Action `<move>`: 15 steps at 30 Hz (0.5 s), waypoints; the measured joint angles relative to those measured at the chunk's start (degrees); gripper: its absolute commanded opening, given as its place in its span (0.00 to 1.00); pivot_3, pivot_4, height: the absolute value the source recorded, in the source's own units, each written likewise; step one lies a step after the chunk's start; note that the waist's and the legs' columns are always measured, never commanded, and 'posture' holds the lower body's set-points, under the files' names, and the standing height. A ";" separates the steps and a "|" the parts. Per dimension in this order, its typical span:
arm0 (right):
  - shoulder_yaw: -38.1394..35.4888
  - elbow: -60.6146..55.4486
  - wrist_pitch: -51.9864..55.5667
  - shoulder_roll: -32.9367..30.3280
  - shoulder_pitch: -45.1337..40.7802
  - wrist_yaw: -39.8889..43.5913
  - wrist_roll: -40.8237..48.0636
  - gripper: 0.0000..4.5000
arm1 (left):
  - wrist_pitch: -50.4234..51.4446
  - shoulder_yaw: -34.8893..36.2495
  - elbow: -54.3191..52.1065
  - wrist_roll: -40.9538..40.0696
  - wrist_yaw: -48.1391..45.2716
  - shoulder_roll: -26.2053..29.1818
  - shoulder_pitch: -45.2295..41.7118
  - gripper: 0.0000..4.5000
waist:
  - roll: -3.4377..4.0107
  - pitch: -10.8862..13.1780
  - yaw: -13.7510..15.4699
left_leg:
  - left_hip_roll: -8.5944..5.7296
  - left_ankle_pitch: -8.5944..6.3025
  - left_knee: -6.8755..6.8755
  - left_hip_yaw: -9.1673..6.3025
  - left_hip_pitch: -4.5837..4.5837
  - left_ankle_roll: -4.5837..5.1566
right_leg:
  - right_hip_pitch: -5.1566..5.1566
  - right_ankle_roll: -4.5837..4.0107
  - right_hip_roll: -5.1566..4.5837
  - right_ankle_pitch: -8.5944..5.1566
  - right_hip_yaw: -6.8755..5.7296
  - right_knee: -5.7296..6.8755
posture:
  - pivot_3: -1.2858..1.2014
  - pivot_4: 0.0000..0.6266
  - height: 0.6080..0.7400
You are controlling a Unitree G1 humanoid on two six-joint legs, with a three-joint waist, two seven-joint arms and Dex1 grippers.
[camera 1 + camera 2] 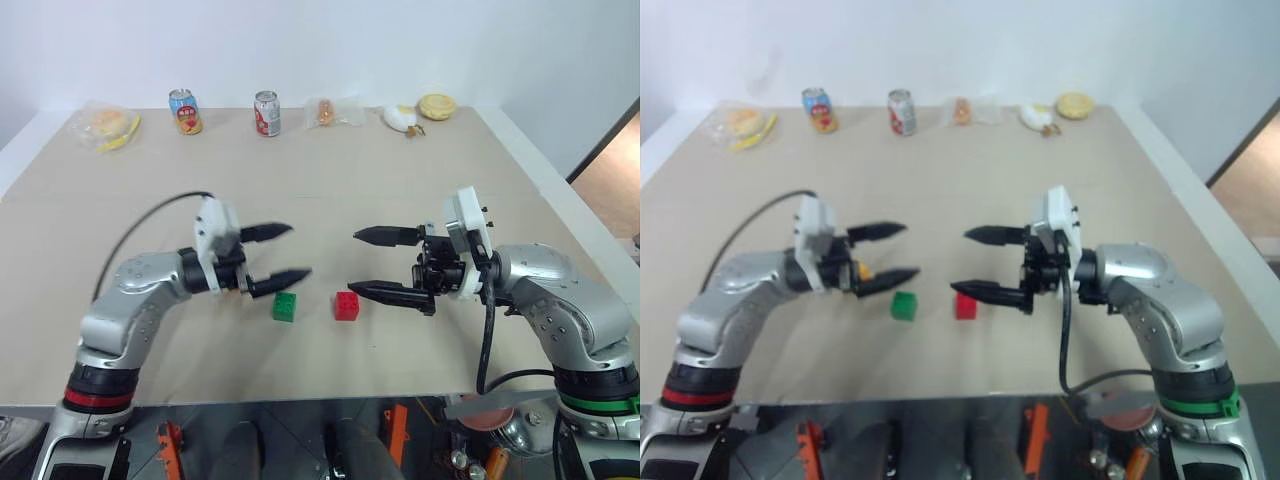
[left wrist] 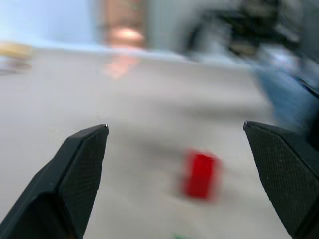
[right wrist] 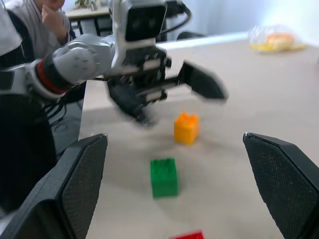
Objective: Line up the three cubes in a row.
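Resting on the worktop [image 1: 420,160], the green cube [image 1: 284,306] has the red cube [image 1: 346,305] just beside it and the yellow cube [image 3: 186,128] near its other side. Left hand [image 1: 279,253] and right hand [image 1: 367,263] hover above, both spread wide and empty. The cubes look light, rigid and slick; pinch them across flat side walls, below the studs.

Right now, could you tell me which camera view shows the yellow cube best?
The right wrist view: the yellow cube stands in plain sight, unobstructed, beyond the green cube. In the eye views it is mostly hidden behind the left hand, with just a sliver peeking out.
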 measured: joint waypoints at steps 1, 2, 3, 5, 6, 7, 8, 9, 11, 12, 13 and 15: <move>0.03 0.20 -0.28 0.44 -0.24 -0.35 -0.32 1.00 | 0.03 1.74 0.20 0.57 2.39 0.48 0.99 1.00 | 0.00 0.00 -0.05 | 0.00 0.00 0.00 0.02 0.02 0.00 | 0.01 -0.06 0.01 -0.03 0.05 0.00 | 0.52 0.24 1.00; 0.05 0.39 -0.38 0.57 -0.31 -0.45 -0.49 1.00 | 0.02 2.63 0.66 1.15 3.63 0.97 1.50 1.00 | 0.00 0.00 -0.05 | -0.01 0.00 0.00 0.03 0.01 0.00 | 0.01 -0.13 0.00 -0.06 0.08 0.00 | 0.52 0.24 1.00; 0.33 0.85 -0.51 0.82 -0.68 -0.41 -0.79 1.00 | -0.12 3.56 1.56 1.76 4.65 1.71 2.04 1.00 | 0.00 0.00 -0.05 | -0.02 0.00 0.01 0.04 0.01 0.00 | 0.00 -0.14 0.01 -0.07 0.10 0.00 | 0.52 0.24 1.00; 1.75 1.85 -1.21 1.32 -1.84 0.06 -1.68 1.00 | -0.73 5.06 4.41 2.84 5.93 2.87 2.89 1.00 | 0.00 0.00 -0.04 | -0.05 0.00 0.02 0.11 0.01 0.00 | 0.00 -0.15 -0.01 -0.07 0.20 -0.01 | 0.52 0.24 1.00; 1.92 1.90 -1.43 1.49 -1.88 0.17 -1.87 1.00 | -0.74 5.28 5.16 3.01 6.03 2.91 3.03 1.00 | 0.00 0.00 -0.04 | -0.06 0.00 0.02 0.14 -0.01 0.00 | -0.01 -0.15 -0.01 -0.08 0.23 -0.02 | 0.52 0.24 1.00; 2.51 2.53 -1.84 1.78 -2.28 0.74 -2.49 1.00 | -1.48 5.34 6.28 3.49 5.87 3.07 3.64 1.00 | -0.01 -0.01 -0.03 | -0.08 0.00 0.02 0.17 -0.04 0.00 | -0.02 -0.14 -0.02 -0.08 0.29 -0.04 | 0.52 0.24 1.00; 2.99 2.94 -2.16 1.93 -2.55 1.07 -2.75 1.00 | -1.89 5.34 7.10 3.70 5.65 3.10 4.24 1.00 | -0.01 0.00 -0.02 | -0.10 0.00 0.01 0.21 -0.04 0.00 | -0.03 -0.13 -0.04 -0.08 0.35 -0.04 | 0.52 0.24 1.00; 3.66 3.51 -2.52 2.25 -2.99 1.32 -3.20 1.00 | -2.48 5.23 8.17 4.05 5.46 3.11 5.15 1.00 | -0.01 0.00 0.00 | -0.10 0.00 0.01 0.24 -0.07 -0.01 | -0.06 -0.11 -0.04 -0.08 0.41 -0.05 | 0.52 0.24 1.00; 4.16 4.06 -2.74 2.81 -3.60 1.53 -3.76 1.00 | -3.36 4.58 10.13 4.95 5.10 3.11 5.96 1.00 | -0.01 0.00 0.07 | -0.11 0.00 0.00 0.25 -0.12 -0.01 | -0.11 -0.08 -0.03 -0.07 0.43 -0.05 | 0.52 0.24 1.00; 4.17 4.38 -2.86 3.16 -4.06 1.76 -3.86 1.00 | -4.12 3.81 11.24 5.62 4.52 3.10 6.36 1.00 | -0.01 0.00 0.15 | -0.11 -0.01 0.00 0.25 -0.12 -0.01 | -0.11 -0.03 -0.04 -0.03 0.43 -0.05 | 0.52 0.24 1.00; 4.18 4.50 -3.05 3.33 -4.41 1.92 -3.90 1.00 | -4.54 3.01 12.10 6.22 4.15 3.08 6.65 1.00 | -0.01 0.00 0.18 | -0.11 -0.01 0.00 0.24 -0.13 -0.01 | -0.12 -0.04 -0.03 -0.04 0.43 -0.05 | 0.52 0.24 1.00; 4.18 4.54 -3.16 3.45 -4.58 2.16 -4.02 1.00 | -5.76 1.32 13.84 7.48 3.13 3.08 6.83 1.00 | -0.02 -0.01 0.26 | -0.11 -0.01 0.00 0.25 -0.11 -0.01 | -0.12 -0.10 -0.03 -0.08 0.44 -0.05 | 0.52 0.24 1.00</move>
